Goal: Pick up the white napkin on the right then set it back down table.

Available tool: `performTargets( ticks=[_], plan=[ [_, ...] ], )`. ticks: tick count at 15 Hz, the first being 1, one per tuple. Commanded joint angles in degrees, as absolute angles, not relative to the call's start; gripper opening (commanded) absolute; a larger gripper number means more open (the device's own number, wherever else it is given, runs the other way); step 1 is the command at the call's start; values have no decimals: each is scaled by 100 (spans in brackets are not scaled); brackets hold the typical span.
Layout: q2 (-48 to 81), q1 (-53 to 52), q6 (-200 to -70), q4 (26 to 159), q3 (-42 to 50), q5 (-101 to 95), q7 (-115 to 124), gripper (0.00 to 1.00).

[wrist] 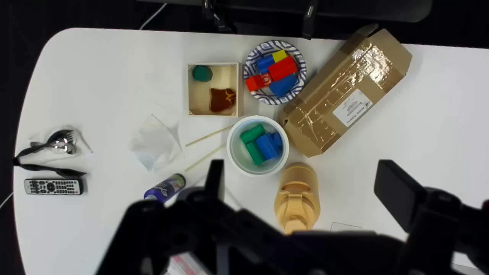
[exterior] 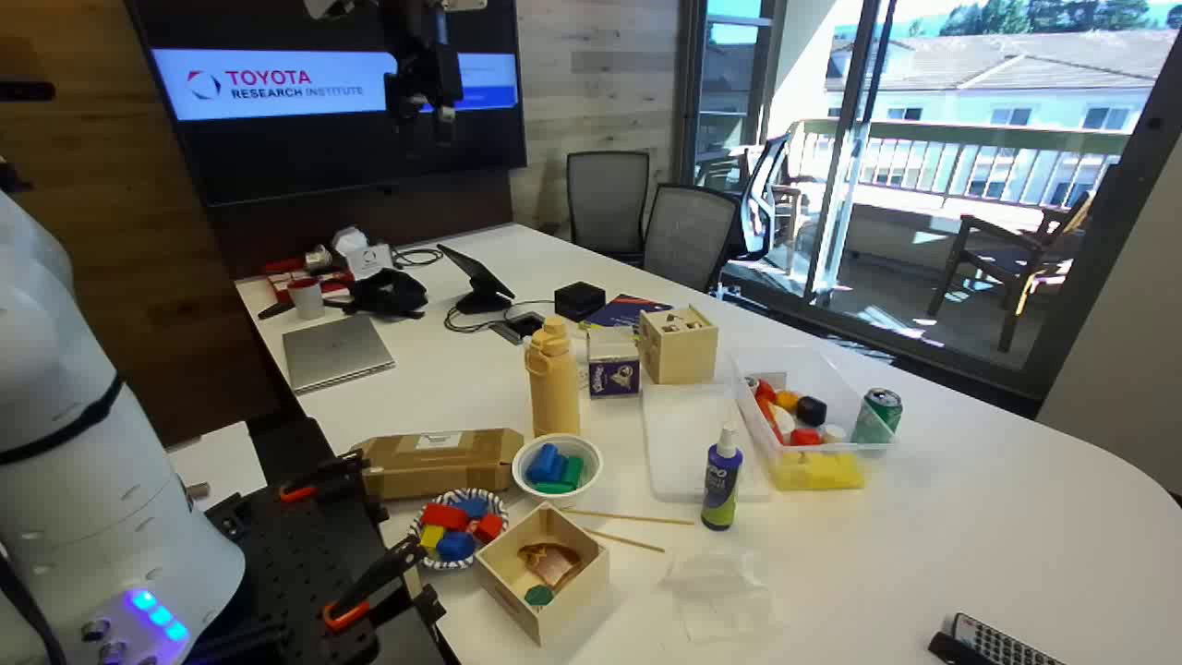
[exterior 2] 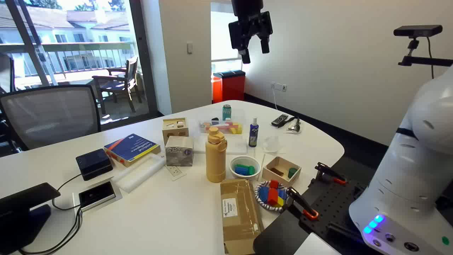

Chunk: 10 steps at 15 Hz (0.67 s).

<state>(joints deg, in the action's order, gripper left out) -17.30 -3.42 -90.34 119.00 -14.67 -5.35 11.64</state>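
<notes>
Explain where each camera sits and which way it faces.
In an exterior view: higher than the table, facing white wall; arm, gripper show.
In an exterior view: likewise high, facing wall screen, office chairs; arm, gripper show.
Wrist view: on the arm's end, facing down; white napkin, gripper fingers show.
Both exterior views share the yellow water bottle.

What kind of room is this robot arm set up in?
Most likely a meeting room in a research office: the wall screen reads "Toyota Research Institute", and mesh-backed chairs stand along a long white table.
</notes>
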Motion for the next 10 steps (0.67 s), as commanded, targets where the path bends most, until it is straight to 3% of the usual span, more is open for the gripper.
performTargets(
  ticks=[1,6,10],
  plan=[
    [-1710,-499,-9013,11880,-1336,-571,1203,100],
    [-1799,-294,-9540,12205,-832,-635,921,100],
    [-1650,78,-11012,12763,-83,-943,374,100]
  ],
)
